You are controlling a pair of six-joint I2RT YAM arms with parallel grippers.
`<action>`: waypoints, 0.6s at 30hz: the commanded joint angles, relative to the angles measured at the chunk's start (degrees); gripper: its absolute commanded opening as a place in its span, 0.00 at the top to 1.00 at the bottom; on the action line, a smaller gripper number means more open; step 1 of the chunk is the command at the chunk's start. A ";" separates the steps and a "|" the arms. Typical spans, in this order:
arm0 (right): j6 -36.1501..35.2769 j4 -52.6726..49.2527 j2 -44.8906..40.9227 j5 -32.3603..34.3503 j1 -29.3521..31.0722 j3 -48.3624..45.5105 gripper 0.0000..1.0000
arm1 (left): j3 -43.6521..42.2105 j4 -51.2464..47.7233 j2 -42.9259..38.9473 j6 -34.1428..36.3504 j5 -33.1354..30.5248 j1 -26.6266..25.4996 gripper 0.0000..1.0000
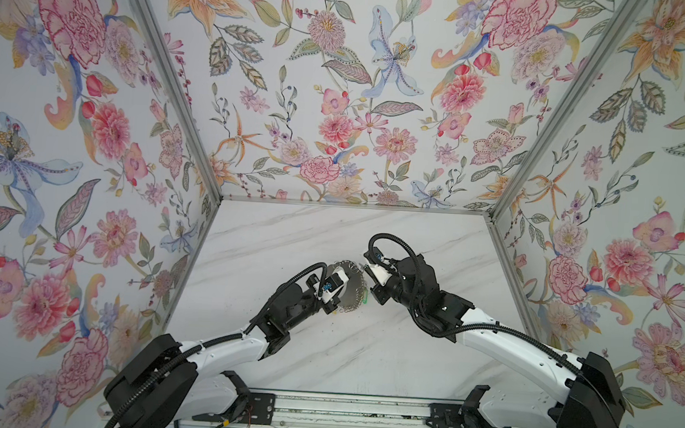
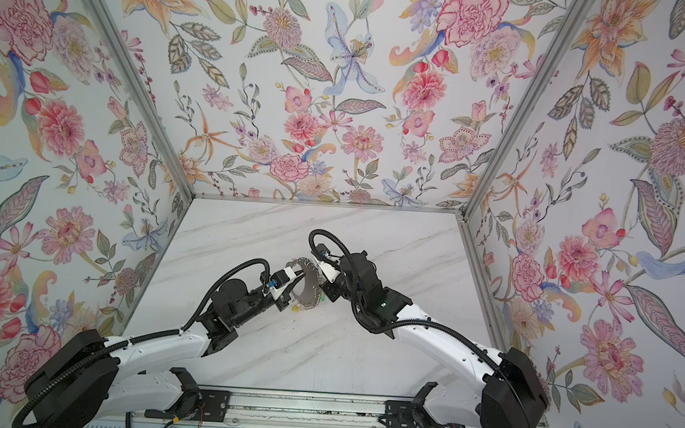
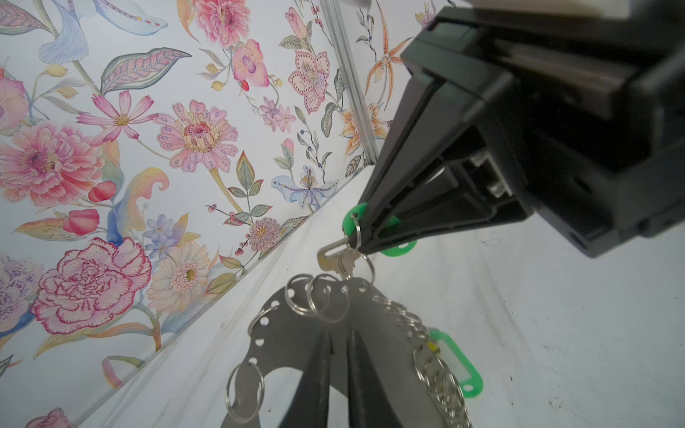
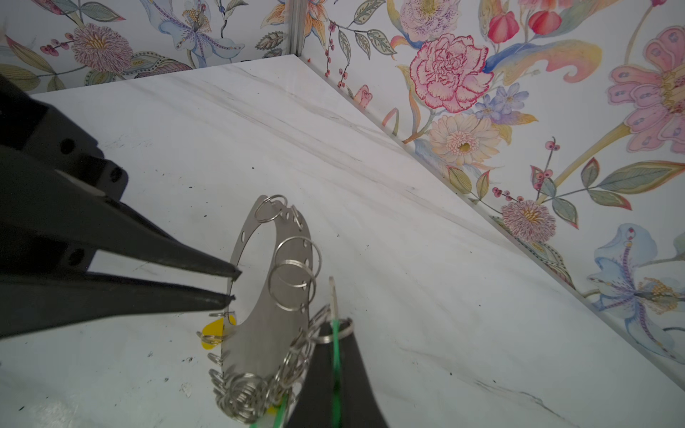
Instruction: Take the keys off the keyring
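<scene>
I am pinching a green tag between the fingers of my right gripper, with the jaws closed tight on it. In the left wrist view this is sitting just right of the frame's centre. A silver key is hanging from the tag's small ring, just below my fingertips. A ring by that key is linking into the top edge of the keyring, the grey crescent plate filling the lower middle of that frame.

My left gripper is reaching in from the left edge of the right wrist view. Its jaws are standing a narrow gap apart, and both tips are meeting the plate's inner curve. Whether they are pressing on the plate I cannot tell.

In both top views the keyring is sitting mid-frame between my two grippers, over the marble table, tilted up rather than lying flat. Wire rings are hanging along its outer edge and bunching into a thick cluster at the bottom of the right wrist view. A second green tag is showing beside that edge at the lower right of the left wrist view. A yellow tag is peeking out just left of the plate, low in the right wrist view.
</scene>
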 commanded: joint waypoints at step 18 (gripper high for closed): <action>1.04 -3.08 -1.67 -4.13 1.24 4.95 1.00 | 2.74 -5.32 -4.95 -3.11 5.61 0.12 0.76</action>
